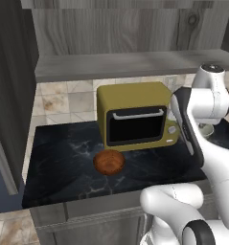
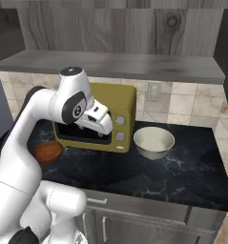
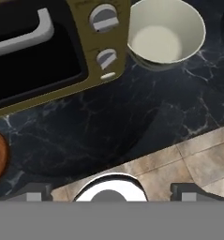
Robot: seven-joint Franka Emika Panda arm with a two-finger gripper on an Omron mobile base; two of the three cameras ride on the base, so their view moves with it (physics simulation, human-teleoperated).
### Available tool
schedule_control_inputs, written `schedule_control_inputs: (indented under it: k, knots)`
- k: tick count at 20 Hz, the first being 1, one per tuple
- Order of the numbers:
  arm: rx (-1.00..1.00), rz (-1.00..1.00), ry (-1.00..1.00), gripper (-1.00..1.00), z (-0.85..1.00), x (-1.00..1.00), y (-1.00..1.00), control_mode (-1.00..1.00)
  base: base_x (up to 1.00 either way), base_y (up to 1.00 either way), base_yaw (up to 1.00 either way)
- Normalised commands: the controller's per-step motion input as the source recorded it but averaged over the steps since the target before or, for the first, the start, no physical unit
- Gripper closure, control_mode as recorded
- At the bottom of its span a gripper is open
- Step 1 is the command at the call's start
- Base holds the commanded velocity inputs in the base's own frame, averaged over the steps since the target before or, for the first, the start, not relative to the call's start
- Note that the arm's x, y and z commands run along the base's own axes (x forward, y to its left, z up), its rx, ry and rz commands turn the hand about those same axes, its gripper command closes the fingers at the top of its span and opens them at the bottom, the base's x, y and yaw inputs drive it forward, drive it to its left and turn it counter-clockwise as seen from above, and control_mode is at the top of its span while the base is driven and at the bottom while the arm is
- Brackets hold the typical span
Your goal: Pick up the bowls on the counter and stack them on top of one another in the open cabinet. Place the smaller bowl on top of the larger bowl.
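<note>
Both bowls rest on the black counter (image 2: 182,167), one on each side of the yellow microwave (image 2: 103,116): the cream bowl (image 2: 154,142) just right of it, the brown bowl (image 1: 108,162) in front of its lower left corner and near the counter's front edge. The cabinet shelf (image 2: 134,64) above is bare where it can be seen. The claw (image 3: 111,190) hangs well above the counter with its tips spread wide and nothing between them; the hand view looks down on the cream bowl at the far right and on a sliver of the brown bowl at the left edge. Several risks follow. Since the cream bowl must go in first, taking the brown one first would spoil the stacking order. The cream bowl's glossy, curved wall offers a poor hold, so a pinch on the rim may slip or tip it. Its closeness to the microwave leaves little room for a finger on that side. On the lift, the bowl or forearm could strike the shelf's front edge.
</note>
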Motion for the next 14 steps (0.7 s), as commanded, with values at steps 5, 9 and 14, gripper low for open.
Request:
schedule_control_inputs:
  k: [5,9,14]
  knots:
    - [0.0,-0.12,-0.06,-1.0,0.0,-0.11,-0.18,-1.0,0.0,0.0,0.0]
    - [0.0,-0.11,-0.06,-1.0,-0.01,-0.04,-0.24,-1.0,0.0,0.0,0.0]
    - [0.03,-0.11,-0.06,-1.0,-0.04,-0.02,-0.23,-1.0,0.0,0.0,0.0]
